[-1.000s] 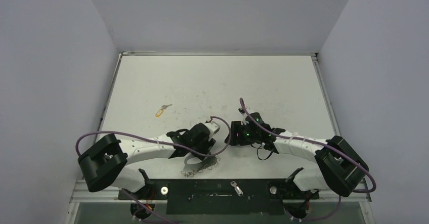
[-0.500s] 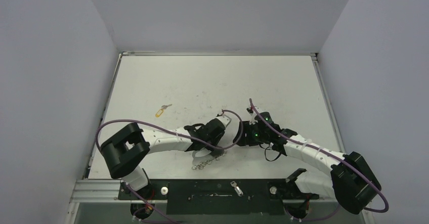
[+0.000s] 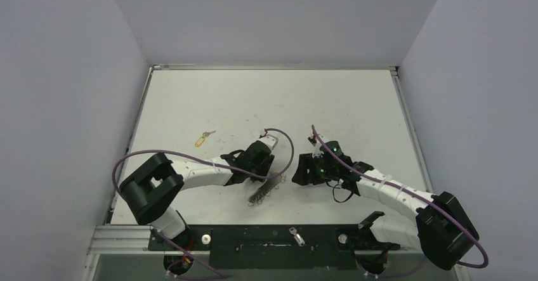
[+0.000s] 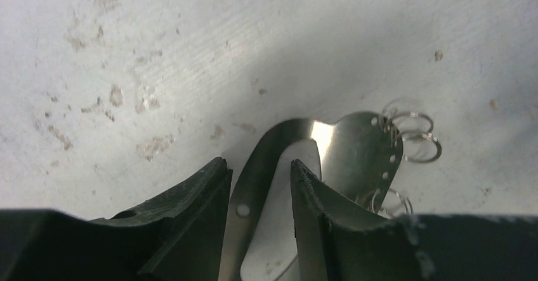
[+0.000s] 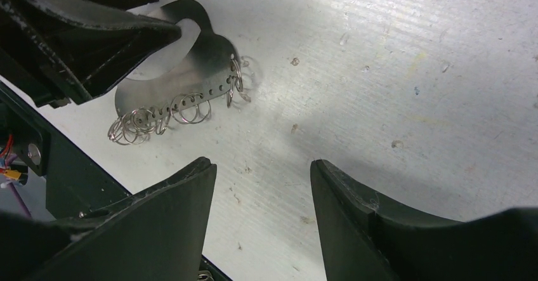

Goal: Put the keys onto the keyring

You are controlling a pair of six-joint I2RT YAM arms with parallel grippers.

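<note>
Currently the task is at an early stage: no key hangs on the large flat silver-grey metal keyring (image 3: 265, 189), which sits on the table low in the centre of the overhead view, its row of small wire rings bare.

My left gripper (image 4: 260, 167) has its jaws set narrow and straddling one band of the loop, one finger inside it and one outside. A sliver of table shows between the band and the inner finger, so I cannot tell whether the metal is truly pinched.

My right gripper (image 5: 260, 173) is half open and holds nothing. It hovers just beside the keyring, on the right of it in the overhead view.

The small silver key with the yellow oblong tag (image 3: 202, 139) lies well apart, towards the upper left of the keyring. A second small silver key (image 3: 295, 235) rests on the black base plate (image 3: 254, 246) at the bottom centre. I find no black-headed key in any view.

Outstanding, in my judgement: securing the ring, fetching each key and threading it on.

The white table top (image 3: 266, 97) is flat, matt and scuffed, with brown specks and grime marks around the work area. Plain pale grey walls (image 3: 63, 71) close it in on three sides.
</note>
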